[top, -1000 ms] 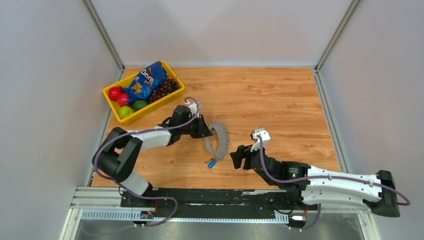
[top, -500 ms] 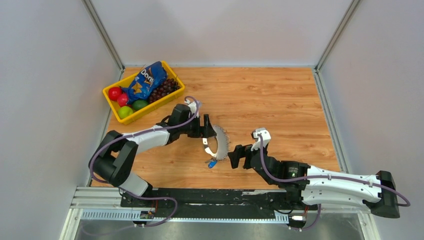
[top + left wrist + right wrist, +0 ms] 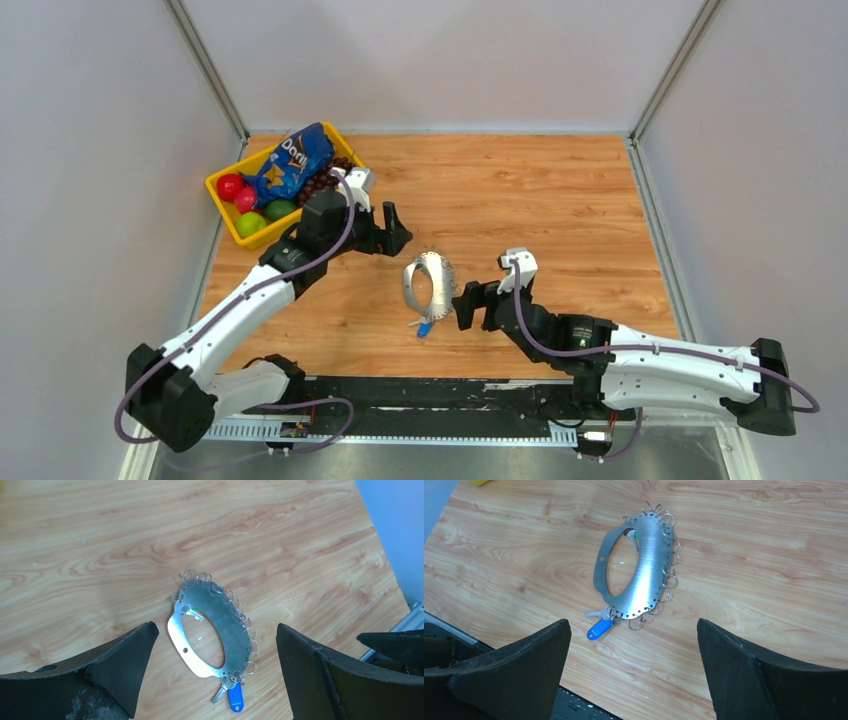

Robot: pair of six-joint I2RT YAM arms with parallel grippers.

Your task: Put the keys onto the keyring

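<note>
The keyring is a flat silvery oval hoop with small rings along one side, lying on the wooden table between both arms; it also shows in the left wrist view and the right wrist view. The keys hang on it: a silver key with a blue tag at its near end, and a key with a green bit at the far end. My left gripper hovers open behind it, holding nothing. The right gripper stands open beside it, empty.
A yellow basket at the back left holds a blue chips bag, round fruit and dark grapes, just behind my left arm. A metal rail runs along the near table edge. Grey walls close in three sides.
My left gripper opened, let go of the keyring and drew back toward the basket. The keyring dropped flat onto the table. The right gripper opened fully and shifted slightly left.
</note>
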